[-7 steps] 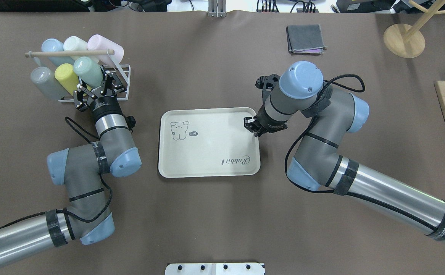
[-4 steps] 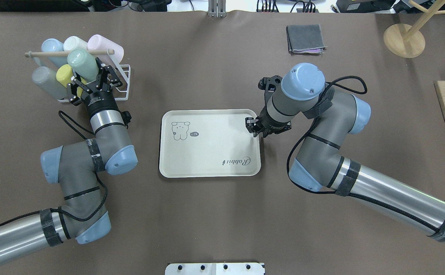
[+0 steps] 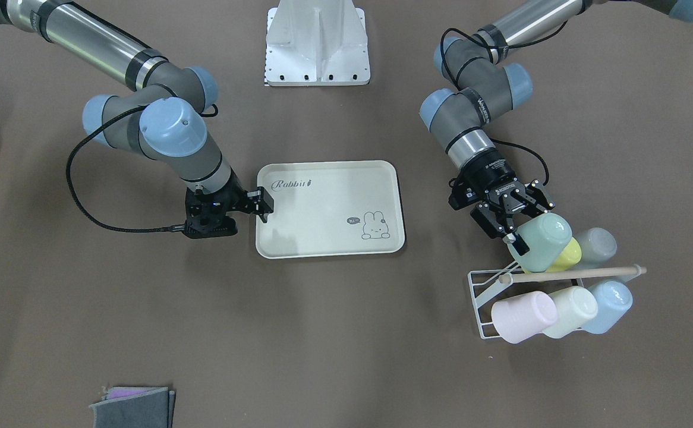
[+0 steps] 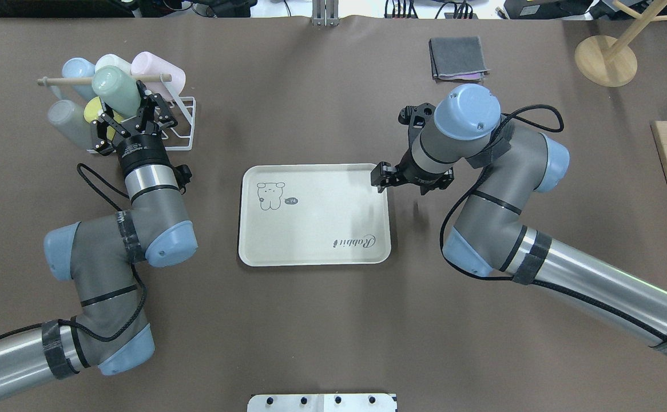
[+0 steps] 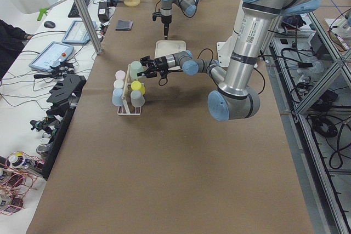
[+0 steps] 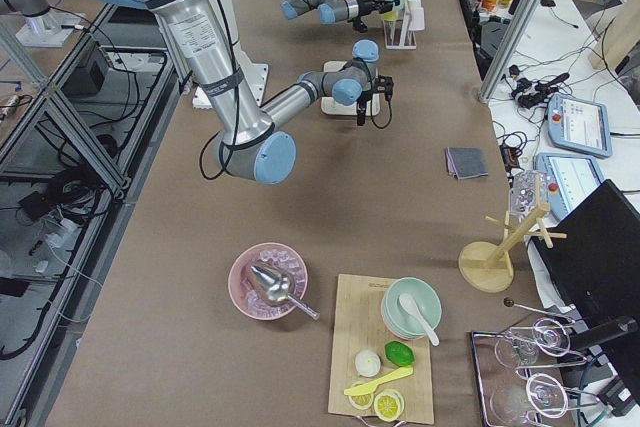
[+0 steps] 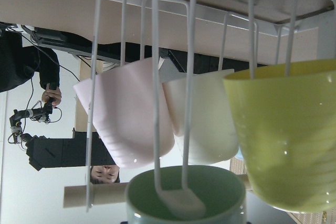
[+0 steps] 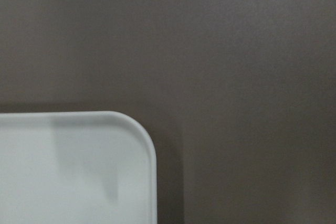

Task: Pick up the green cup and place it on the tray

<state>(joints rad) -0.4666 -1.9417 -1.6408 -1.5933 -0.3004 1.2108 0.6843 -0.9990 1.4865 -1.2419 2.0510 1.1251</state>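
One brown bench [image 4: 310,320] bears the cream rectangular rabbit-print tray [image 4: 310,252] at centre; the right fingers [image 4: 380,174], wide open and empty, hover at its 2 o'clock corner. At 10 o'clock, along the white wire rack [image 4: 187,131], the mint-green plastic cup [image 4: 115,90] has slid outward, clamped in the left fingers [image 3: 517,244]; a peg [image 7: 184,205] remains inside its mouth. Contact points are hidden.

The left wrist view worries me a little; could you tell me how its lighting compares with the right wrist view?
Left wrist view: backlit, background at lower left blown out white, yet the green cup and yellow cup are legible, with small glints. Right wrist view: dim, even light; the tray looks greyish, a faint shadow across it.
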